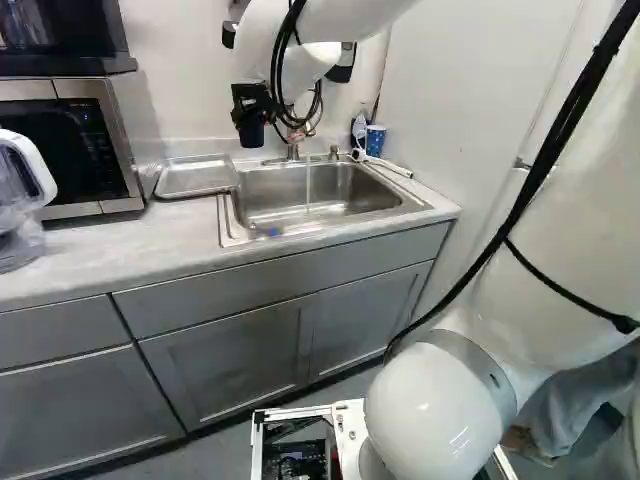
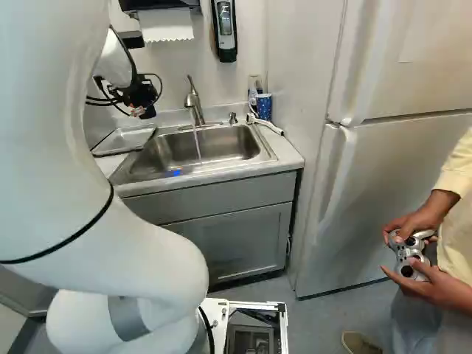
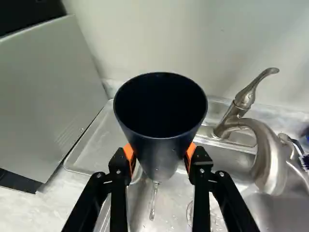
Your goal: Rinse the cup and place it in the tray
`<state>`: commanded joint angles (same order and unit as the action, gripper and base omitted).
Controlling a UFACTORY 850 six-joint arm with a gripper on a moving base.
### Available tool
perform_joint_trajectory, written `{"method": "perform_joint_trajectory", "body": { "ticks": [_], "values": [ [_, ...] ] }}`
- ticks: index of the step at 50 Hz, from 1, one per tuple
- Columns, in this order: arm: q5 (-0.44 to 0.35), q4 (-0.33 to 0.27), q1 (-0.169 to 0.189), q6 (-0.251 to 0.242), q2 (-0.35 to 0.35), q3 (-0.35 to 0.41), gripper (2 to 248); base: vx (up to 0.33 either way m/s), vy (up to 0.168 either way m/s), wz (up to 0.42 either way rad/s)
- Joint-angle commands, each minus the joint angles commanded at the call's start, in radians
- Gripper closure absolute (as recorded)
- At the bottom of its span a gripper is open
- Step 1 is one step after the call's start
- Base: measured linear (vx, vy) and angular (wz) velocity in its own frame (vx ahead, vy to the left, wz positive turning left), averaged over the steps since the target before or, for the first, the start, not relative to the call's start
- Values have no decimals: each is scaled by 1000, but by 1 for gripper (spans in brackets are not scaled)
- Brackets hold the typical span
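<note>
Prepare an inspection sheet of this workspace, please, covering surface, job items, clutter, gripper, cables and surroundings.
Surface: pale counter with a metal sink; droplets on the sink's metal; water running from the faucet.
Job's things: dark cup held in the air, water beneath it, not in the tray; metal tray lies between sink and microwave.
Clutter: patterned blue cup behind the sink; small blue item at its front edge; clear jug by the microwave.
Gripper: closed on the cup, orange pads on opposite sides.
Cables: black cable strapped along the arm; loops near the wrist.
Surroundings: refrigerator right of the sink.
</note>
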<state>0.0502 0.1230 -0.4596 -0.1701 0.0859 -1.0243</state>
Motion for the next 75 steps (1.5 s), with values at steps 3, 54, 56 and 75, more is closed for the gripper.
{"method": "perform_joint_trajectory", "body": {
  "ticks": [3,54,56,75],
  "values": [
    [0,0,-8,0,-7,-7,129,0,0,0],
    [-86,46,-128,0,-201,-149,129,0,0,0],
    [-91,50,-132,0,-213,-157,129,0,0,0],
    [-144,87,-156,0,-333,-248,129,0,0,0]
  ]
}}
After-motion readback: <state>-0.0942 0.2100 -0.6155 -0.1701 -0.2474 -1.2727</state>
